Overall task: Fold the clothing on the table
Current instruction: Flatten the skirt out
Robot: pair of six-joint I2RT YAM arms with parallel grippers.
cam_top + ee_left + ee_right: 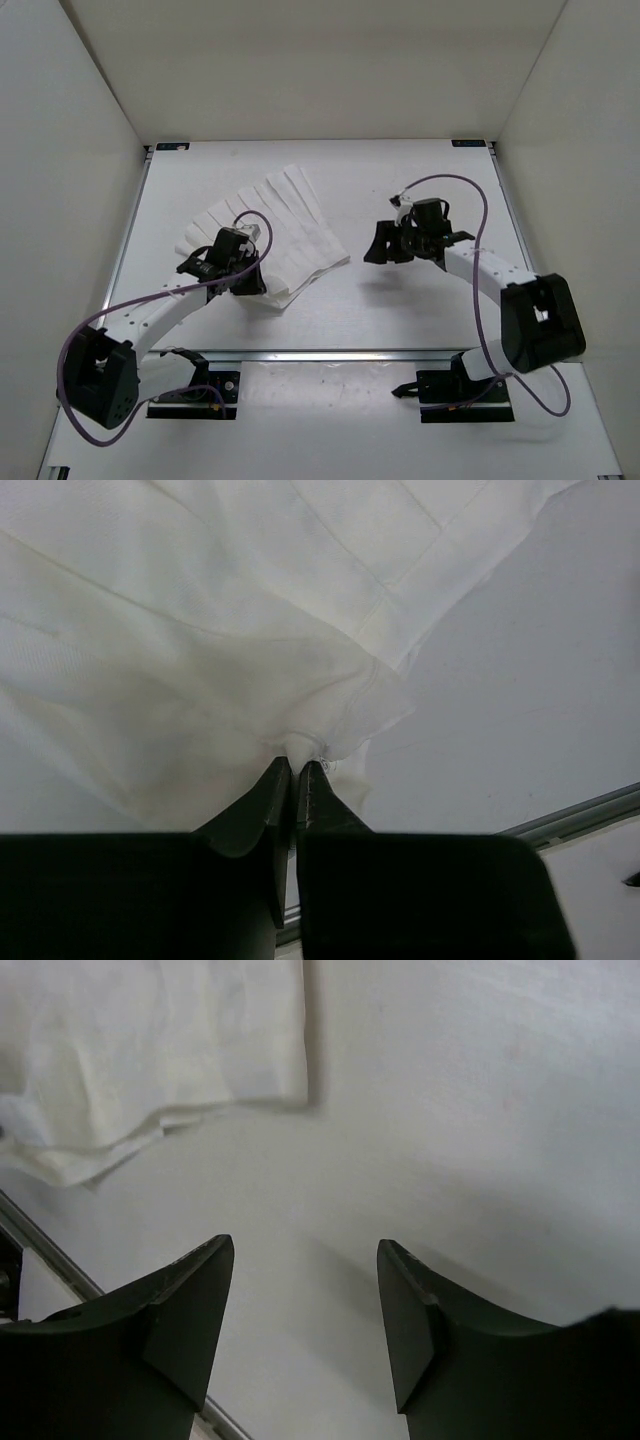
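Note:
The white pleated clothing (290, 225) lies partly folded on the left half of the table (400, 310), its ribs fanning toward the back. My left gripper (243, 280) sits at the garment's near corner, shut on a pinch of the clothing (200, 660), which bunches up right at the fingertips (268, 780). My right gripper (385, 252) hovers over bare table to the right of the garment, open with nothing between its fingers (190, 1300). In the right wrist view the clothing (150, 1050) shows a folded edge at the upper left, apart from that gripper (305, 1245).
White walls (70, 120) close in the table on the left, back and right. A silver rail (330, 353) runs along the near edge, seen as the rail (580, 810) in the left wrist view. Purple cables (485, 220) loop off both arms.

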